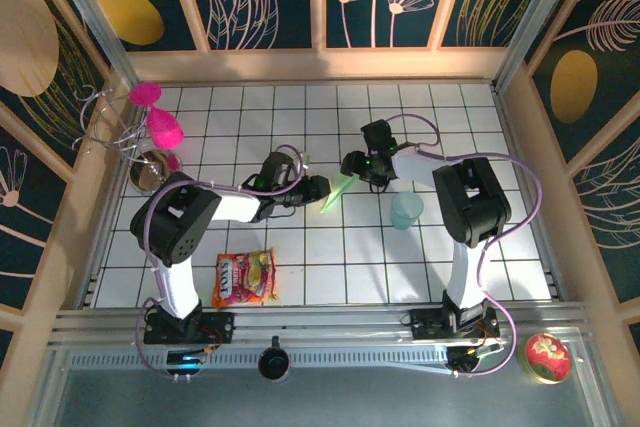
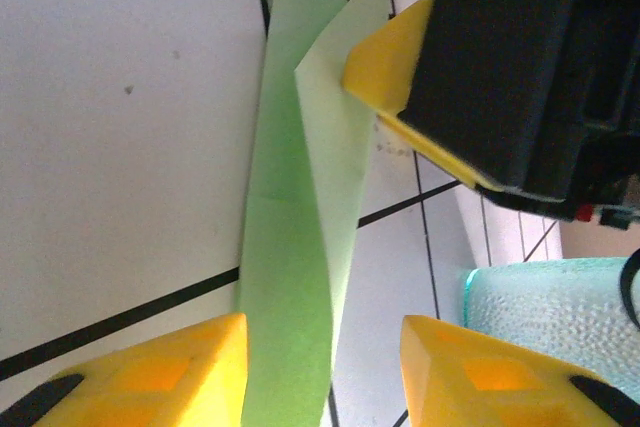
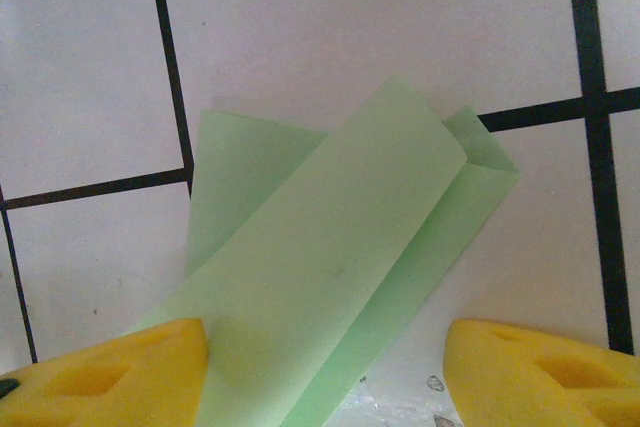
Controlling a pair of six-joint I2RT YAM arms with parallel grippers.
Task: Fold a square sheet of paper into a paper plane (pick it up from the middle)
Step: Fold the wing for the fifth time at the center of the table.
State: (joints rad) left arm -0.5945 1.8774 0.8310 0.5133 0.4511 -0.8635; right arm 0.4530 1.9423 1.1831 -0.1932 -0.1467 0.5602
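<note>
Mid-table, paper point(image 1: 335, 192) part-folded, creasing step; left gripper point(image 2: 320, 332), right gripper point(image 3: 325, 337) both jaws apart; next likely needs clamp along fold

White tiled counter point(image 1: 370, 277) with black grid lines. A teal cup point(image 1: 407, 210) stands on it. Just left of the cup is the folded mint-green paper point(image 1: 335, 193), can't tell if it's flat. Further left and nearer, a snack bag point(image 1: 245, 278). Way left, a metal bowl point(image 1: 150, 169).

Left claw point(image 2: 320, 347) parted, right claw point(image 3: 325, 347) seemingly spread wide, both angled inward, close together
</note>
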